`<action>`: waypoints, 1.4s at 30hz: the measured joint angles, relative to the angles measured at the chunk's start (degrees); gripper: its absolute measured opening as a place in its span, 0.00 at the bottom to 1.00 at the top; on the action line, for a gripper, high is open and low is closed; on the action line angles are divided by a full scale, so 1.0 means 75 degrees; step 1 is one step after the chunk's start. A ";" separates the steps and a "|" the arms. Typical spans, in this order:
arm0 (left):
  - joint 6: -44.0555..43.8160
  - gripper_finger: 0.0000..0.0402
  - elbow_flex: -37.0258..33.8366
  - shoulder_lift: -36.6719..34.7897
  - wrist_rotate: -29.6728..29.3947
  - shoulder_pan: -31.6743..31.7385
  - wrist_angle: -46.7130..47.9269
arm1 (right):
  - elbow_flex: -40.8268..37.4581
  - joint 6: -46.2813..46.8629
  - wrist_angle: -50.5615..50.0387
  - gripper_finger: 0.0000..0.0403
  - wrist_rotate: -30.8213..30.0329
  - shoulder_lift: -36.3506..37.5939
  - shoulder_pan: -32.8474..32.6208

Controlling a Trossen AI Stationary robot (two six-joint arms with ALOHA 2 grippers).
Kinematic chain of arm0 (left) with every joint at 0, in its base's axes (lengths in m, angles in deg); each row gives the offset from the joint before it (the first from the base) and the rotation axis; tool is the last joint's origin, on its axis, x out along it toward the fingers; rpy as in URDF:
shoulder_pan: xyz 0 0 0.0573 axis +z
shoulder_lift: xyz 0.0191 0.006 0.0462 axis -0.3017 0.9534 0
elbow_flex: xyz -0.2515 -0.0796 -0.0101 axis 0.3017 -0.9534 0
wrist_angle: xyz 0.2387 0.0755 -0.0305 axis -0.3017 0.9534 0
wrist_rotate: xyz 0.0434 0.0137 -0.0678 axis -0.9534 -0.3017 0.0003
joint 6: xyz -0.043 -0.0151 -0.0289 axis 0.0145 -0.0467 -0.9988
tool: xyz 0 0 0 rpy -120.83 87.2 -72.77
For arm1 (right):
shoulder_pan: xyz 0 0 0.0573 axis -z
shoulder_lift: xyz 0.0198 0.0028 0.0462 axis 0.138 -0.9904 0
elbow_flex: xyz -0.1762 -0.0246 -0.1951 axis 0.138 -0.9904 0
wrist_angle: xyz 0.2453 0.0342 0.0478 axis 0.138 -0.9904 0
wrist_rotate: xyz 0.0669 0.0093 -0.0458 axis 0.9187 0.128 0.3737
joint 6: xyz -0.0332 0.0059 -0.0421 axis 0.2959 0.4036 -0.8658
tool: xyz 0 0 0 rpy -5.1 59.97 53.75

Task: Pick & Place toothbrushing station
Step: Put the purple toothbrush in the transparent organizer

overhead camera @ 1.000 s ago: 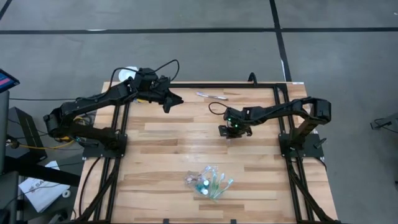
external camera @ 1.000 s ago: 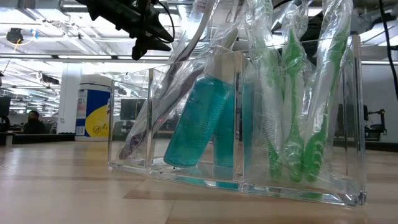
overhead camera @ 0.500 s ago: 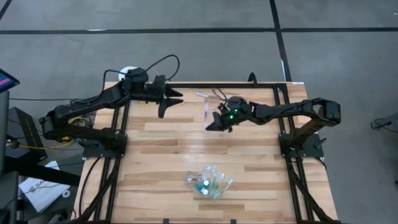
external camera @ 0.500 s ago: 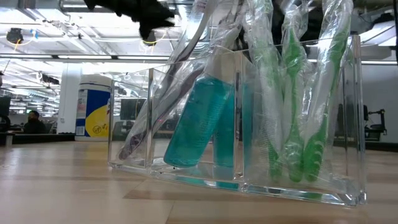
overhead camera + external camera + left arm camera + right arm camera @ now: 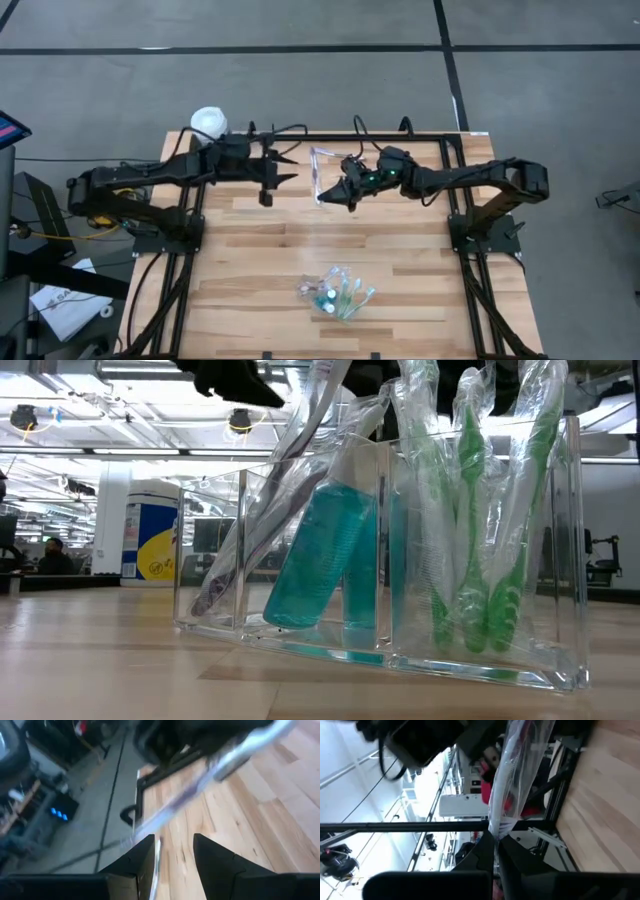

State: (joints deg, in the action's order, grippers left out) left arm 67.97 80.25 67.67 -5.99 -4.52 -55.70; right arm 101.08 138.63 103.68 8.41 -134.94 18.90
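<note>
Wrapped toothbrush [image 5: 317, 172] clamped in right pincer [image 5: 328, 196], long axis near-far; left pincer [image 5: 279, 168] part-open, probably for handover.

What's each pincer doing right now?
Left pincer: open, holding nothing.
Right pincer: shut on a wrapped toothbrush, lifted off the table.

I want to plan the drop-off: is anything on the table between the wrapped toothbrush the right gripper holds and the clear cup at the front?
Nothing visible does. The right gripper is shut on the wrapped toothbrush near the table's far edge; only bare wood lies between it and the clear cup. The left gripper is off to one side.
</note>
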 joint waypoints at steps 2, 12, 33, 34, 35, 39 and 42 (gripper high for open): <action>0.0312 0.32 0.0000 -0.0003 -0.0063 -0.0240 -0.0261 | 0.0008 0.0129 -0.0073 0.00 0.0074 -0.0028 0.0005; 0.1176 0.32 0.0006 0.0085 -0.0660 -0.1274 -0.1352 | 0.0011 0.0168 0.0055 0.00 0.0072 -0.0022 0.0257; 0.2500 0.32 -0.0006 0.1213 -0.1894 -0.1358 -0.2039 | 0.0025 0.0361 0.0655 0.00 -0.0138 -0.0011 0.0156; 0.2551 0.32 -0.0006 0.1186 -0.1934 -0.1358 -0.2060 | 0.0025 0.0357 0.0663 0.00 -0.0136 -0.0011 0.0189; 0.2570 0.32 -0.0006 0.1183 -0.1993 -0.1358 -0.2098 | 0.0025 0.0358 0.0689 0.00 -0.0136 -0.0011 0.0215; 0.2576 0.32 -0.0005 0.1094 -0.2267 -0.1358 -0.2091 | 0.0025 0.0362 0.0841 0.00 -0.0122 -0.0022 0.0352; 0.2575 0.32 -0.0003 0.1063 -0.2318 -0.1358 -0.2106 | 0.0020 0.0423 0.0880 0.00 -0.0107 -0.0025 0.0418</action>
State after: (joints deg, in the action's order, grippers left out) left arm 87.28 80.22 75.64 -23.38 -14.71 -71.50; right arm 101.23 141.80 110.28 7.61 -135.12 22.04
